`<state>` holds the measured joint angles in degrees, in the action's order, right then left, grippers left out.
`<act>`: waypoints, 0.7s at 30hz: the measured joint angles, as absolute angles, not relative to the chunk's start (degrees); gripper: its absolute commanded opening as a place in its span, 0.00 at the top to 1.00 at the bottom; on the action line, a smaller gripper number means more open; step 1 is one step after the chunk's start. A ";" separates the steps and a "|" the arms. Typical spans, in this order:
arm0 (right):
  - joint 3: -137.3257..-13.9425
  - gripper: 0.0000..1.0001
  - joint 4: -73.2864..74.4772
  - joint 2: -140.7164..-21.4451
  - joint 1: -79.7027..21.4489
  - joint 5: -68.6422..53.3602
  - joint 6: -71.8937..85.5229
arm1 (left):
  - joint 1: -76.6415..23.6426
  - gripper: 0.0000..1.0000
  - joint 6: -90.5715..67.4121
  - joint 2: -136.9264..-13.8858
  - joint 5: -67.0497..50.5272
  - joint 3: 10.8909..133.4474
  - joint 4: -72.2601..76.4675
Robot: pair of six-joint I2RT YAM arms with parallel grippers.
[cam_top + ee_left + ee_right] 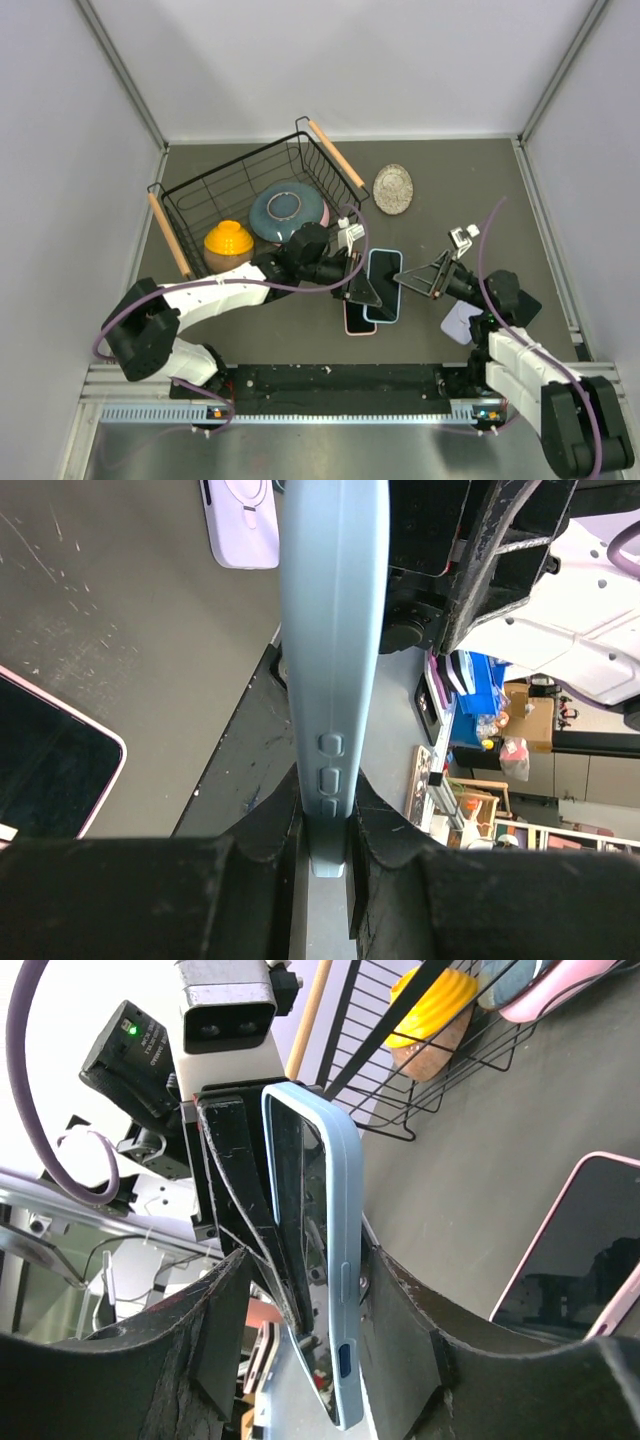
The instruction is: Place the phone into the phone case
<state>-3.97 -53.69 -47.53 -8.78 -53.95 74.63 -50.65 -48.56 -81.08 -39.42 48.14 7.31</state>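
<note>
- The left gripper (pixel 325 818) pinches the lower edge of the blue case (pixel 332 630), its fingers pressed against both faces, the case held roughly flat above the table (pixel 450 200).
- The right gripper (pixel 310 1270) has a finger on each side of the same case, opposite the left one; whether it presses cannot be told.
- A dark glossy screen fills the case's face.
- The pink phone (pixel 356 322) lies flat, partly beneath the case.
- A lilac case (pixel 462 322) lies near the right arm.
- Farther off, a wire basket (pixel 200 200) holds a yellow bowl (pixel 228 240).
</note>
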 measured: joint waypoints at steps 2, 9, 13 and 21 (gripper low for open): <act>-3.97 0.52 -56.12 -49.60 -9.54 -53.71 75.33 | -50.65 1.00 -48.60 -81.08 -39.42 47.92 7.44; -3.77 1.00 -59.27 -53.08 -10.44 -52.86 76.01 | -50.65 1.00 -48.05 -80.25 -39.35 47.66 7.14; -3.68 1.00 -60.66 -53.23 -10.72 -53.10 76.07 | -50.61 0.63 -47.48 -78.87 -39.18 47.68 5.45; -5.48 1.00 -42.72 -46.63 -11.03 -51.37 71.53 | -50.59 0.01 -39.27 -74.02 -29.47 50.50 -6.50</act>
